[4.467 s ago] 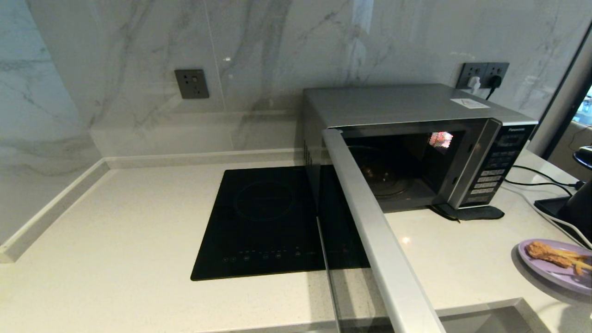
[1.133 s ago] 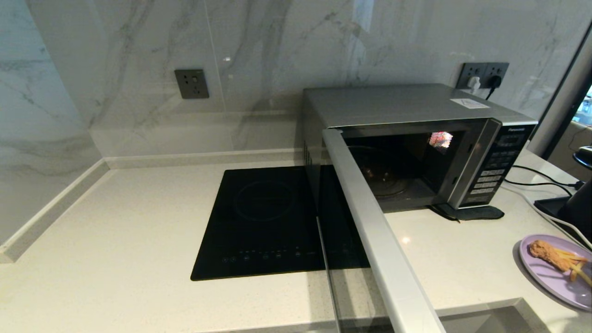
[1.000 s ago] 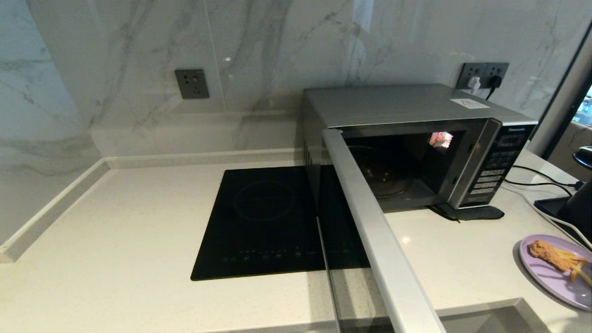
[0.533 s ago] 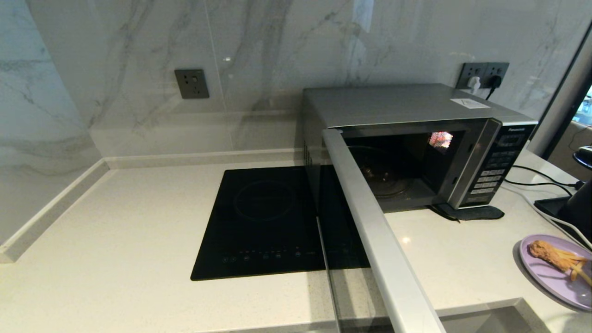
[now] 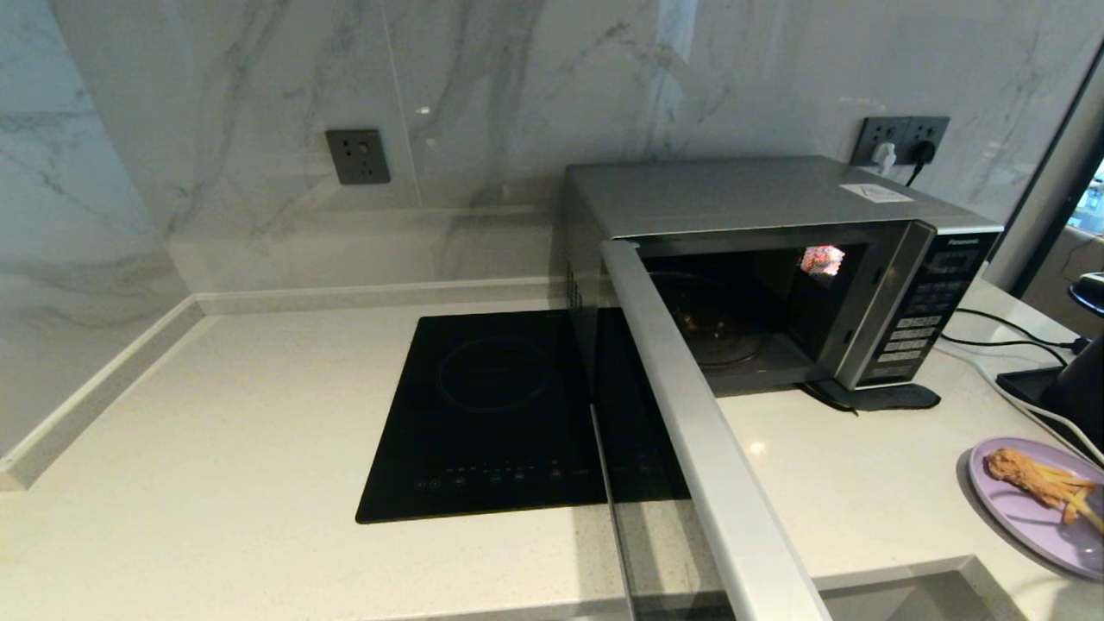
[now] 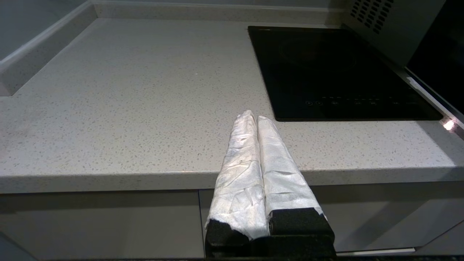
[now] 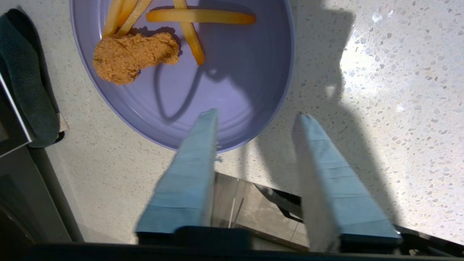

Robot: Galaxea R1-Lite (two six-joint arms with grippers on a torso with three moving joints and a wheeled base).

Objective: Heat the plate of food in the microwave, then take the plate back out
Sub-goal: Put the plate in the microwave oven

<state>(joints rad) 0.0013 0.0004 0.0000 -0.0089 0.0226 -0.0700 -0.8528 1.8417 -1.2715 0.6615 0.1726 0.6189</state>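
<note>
The microwave (image 5: 776, 259) stands at the back of the pale speckled counter (image 5: 216, 414), over at about two o'clock from the middle of the worktop, and its door (image 5: 690, 431) is swung wide open toward the front edge, so the dark cavity and its glass turntable (image 5: 716, 332) are in plain sight. Just beside it, at nine o'clock from the oven, the flat black induction hob (image 5: 492, 414) is set into the counter. The plate of food (image 5: 1035, 504) sits on the counter at roughly four o'clock from the microwave, close to the front edge and well apart from the oven's mouth; it carries a fried chicken piece (image 7: 134, 56) and a few fries (image 7: 195, 21). The right gripper (image 7: 253, 119) hangs right over the near rim of that plate with its two blue-wrapped fingers (image 7: 188, 174) spread partway apart, one above the plate's edge and the other above bare counter beside it, gripping nothing. The left gripper (image 6: 252, 117) is held well above the counter near its front edge, its white-wrapped fingers (image 6: 239, 163) pressed together and empty, at about seven o'clock from the hob
</note>
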